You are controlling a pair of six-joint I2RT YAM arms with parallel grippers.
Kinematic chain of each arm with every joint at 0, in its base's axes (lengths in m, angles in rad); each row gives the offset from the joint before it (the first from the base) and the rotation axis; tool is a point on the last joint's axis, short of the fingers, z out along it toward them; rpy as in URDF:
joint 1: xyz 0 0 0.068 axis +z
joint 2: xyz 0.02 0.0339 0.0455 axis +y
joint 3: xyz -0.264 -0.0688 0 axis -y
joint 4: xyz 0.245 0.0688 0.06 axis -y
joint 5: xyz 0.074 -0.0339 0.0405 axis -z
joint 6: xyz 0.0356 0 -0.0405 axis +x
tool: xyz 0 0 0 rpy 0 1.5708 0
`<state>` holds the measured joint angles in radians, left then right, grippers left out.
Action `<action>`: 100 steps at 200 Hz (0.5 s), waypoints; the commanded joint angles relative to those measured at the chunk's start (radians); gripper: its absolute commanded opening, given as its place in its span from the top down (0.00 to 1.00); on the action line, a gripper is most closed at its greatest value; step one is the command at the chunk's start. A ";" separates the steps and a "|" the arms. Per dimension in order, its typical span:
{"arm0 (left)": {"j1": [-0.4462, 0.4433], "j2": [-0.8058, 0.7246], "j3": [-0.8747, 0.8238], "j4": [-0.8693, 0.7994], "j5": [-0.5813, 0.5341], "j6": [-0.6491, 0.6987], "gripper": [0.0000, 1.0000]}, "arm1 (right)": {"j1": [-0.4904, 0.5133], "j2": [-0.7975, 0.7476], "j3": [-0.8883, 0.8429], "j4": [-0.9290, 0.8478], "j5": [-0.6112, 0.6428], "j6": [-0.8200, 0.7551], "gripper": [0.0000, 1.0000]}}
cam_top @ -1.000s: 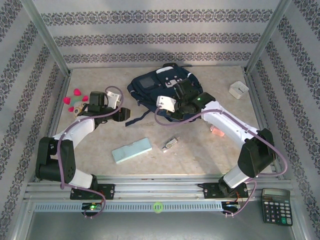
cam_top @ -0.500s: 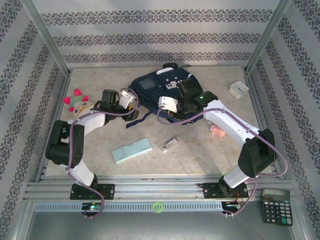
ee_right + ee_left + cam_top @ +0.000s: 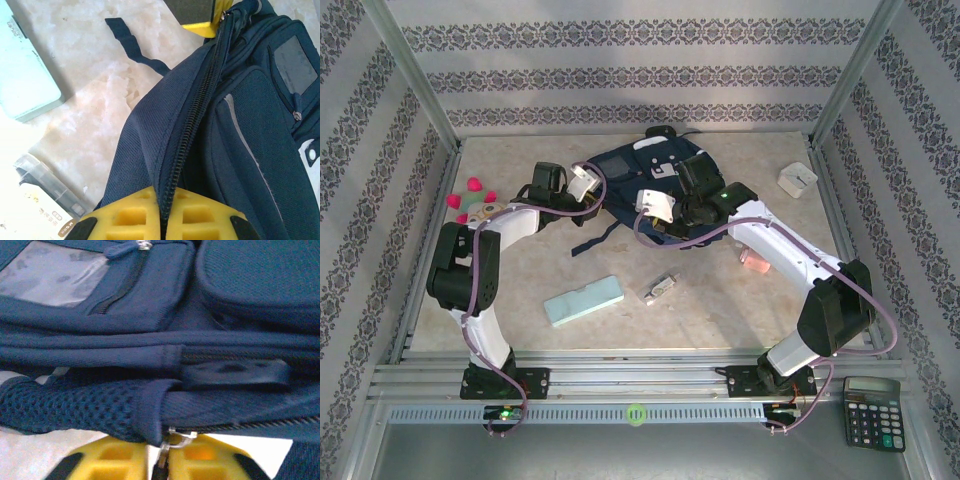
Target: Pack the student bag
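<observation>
Top cam: the student bag (image 3: 625, 165) sits mid-back on the desk (image 3: 720, 300). Both arms are at its near edge, and the zip seam (image 3: 620, 205) runs between them. Left wrist: your left pincer (image 3: 164, 460) is pressed together on the zipper pull (image 3: 180, 436). Right wrist: the right pincer (image 3: 162, 217) pinches the zip seam, which runs straight off toward the left one.
</observation>
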<state>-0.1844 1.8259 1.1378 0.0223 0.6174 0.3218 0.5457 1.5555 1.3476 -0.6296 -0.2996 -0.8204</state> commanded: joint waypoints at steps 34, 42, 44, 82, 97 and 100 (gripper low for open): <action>-0.029 -0.116 -0.044 -0.126 0.190 0.084 0.99 | 0.021 0.014 -0.002 0.216 0.092 0.168 1.00; -0.030 -0.124 -0.046 -0.138 0.218 0.080 0.99 | 0.025 0.019 -0.006 0.235 0.099 0.184 1.00; -0.032 -0.127 -0.047 -0.142 0.225 0.079 0.99 | 0.026 0.020 -0.009 0.239 0.099 0.188 1.00; -0.059 -0.152 -0.036 -0.165 0.258 0.009 0.96 | 0.046 0.037 -0.053 0.311 0.080 0.225 1.00; -0.059 -0.143 -0.017 -0.188 0.165 -0.045 0.95 | 0.051 0.021 -0.084 0.306 0.057 0.205 1.00; -0.059 -0.139 -0.010 -0.198 0.141 -0.053 0.95 | 0.052 0.015 -0.091 0.307 0.057 0.202 1.00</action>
<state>-0.2180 1.7084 1.0981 -0.1036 0.7475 0.3367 0.5903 1.5890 1.2884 -0.4706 -0.2256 -0.6346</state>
